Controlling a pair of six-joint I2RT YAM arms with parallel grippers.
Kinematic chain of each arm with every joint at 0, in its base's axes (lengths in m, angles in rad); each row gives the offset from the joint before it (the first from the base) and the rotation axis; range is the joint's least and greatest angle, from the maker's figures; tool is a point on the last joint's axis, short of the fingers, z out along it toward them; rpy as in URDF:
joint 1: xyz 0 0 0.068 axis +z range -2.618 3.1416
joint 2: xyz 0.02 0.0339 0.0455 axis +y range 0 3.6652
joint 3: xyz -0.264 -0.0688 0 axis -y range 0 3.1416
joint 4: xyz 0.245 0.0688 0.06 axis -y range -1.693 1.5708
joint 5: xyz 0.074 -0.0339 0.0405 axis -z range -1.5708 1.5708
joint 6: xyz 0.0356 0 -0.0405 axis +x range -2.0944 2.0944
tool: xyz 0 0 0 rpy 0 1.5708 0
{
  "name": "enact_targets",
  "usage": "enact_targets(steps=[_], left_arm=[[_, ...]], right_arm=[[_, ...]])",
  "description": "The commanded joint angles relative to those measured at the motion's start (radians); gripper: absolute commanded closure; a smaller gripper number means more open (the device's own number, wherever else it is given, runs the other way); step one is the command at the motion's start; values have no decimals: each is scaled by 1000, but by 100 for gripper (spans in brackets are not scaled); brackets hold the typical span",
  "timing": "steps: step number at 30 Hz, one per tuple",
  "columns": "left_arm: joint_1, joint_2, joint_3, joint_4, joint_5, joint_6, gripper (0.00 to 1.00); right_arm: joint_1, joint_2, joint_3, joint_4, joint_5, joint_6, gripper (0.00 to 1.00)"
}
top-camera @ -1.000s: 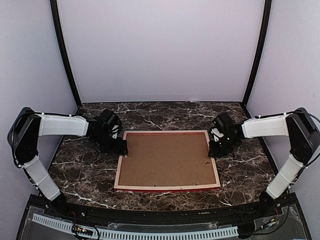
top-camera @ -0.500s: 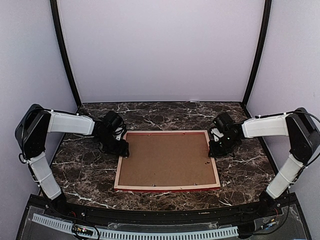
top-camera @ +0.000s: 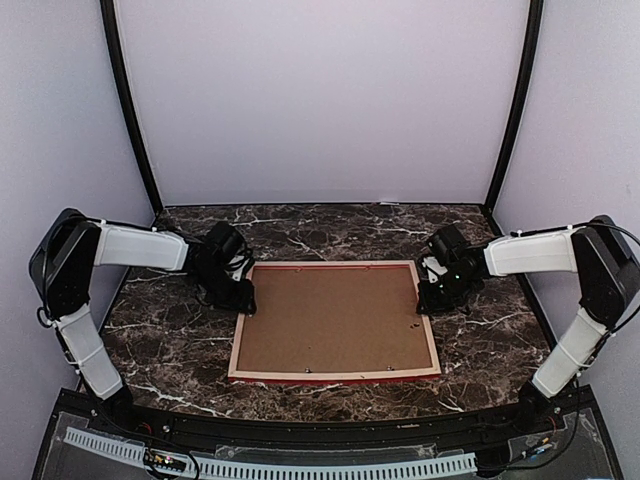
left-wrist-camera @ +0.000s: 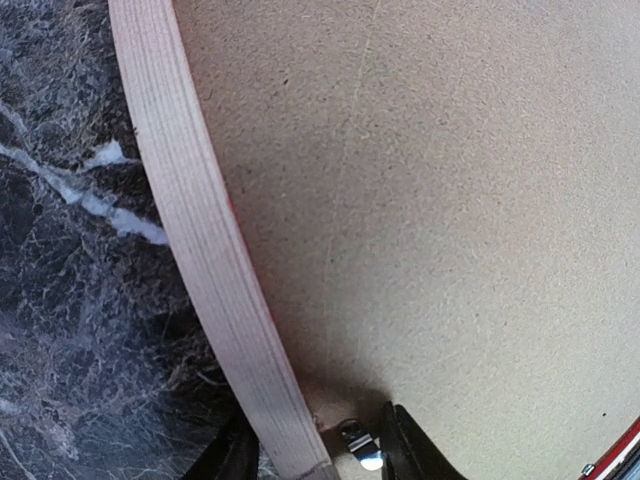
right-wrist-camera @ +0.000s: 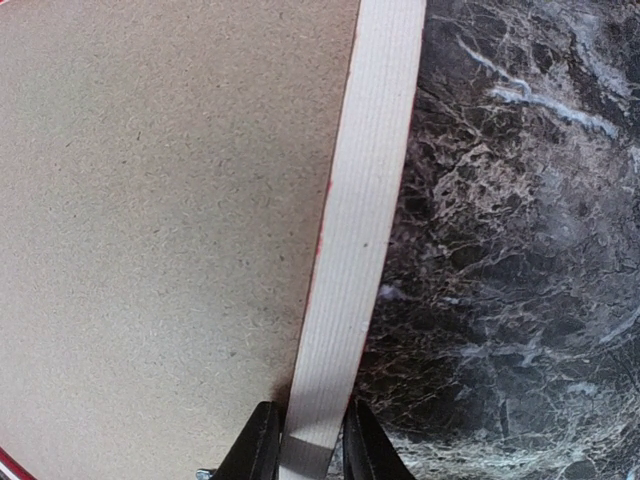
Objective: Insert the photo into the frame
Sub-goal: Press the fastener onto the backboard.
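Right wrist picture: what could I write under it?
Right gripper pinching the frame by its pale rail, brown board one side, marble table the other.

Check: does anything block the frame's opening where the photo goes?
Yes: the brown backing board fills the back of the frame, which lies face down. No photo is in view.

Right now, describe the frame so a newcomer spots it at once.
At the centre of the dark marble table lies one large flat rectangle: the frame. Its thin pale wood rails, red along the near edge, ring the plain brown backing board, which fills the middle.
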Motion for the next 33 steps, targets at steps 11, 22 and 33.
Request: enact_targets(steps=[11, 22, 33], left_arm=[[4, -31, -83, -58, 44, 46, 61], [4, -34, -96, -60, 50, 58, 69], [4, -34, -104, -60, 28, 60, 75]], right_arm=[[-3, 6, -22, 6, 0, -14, 77], [-2, -1, -24, 1, -6, -14, 77], [-2, -3, -20, -5, -9, -16, 78]])
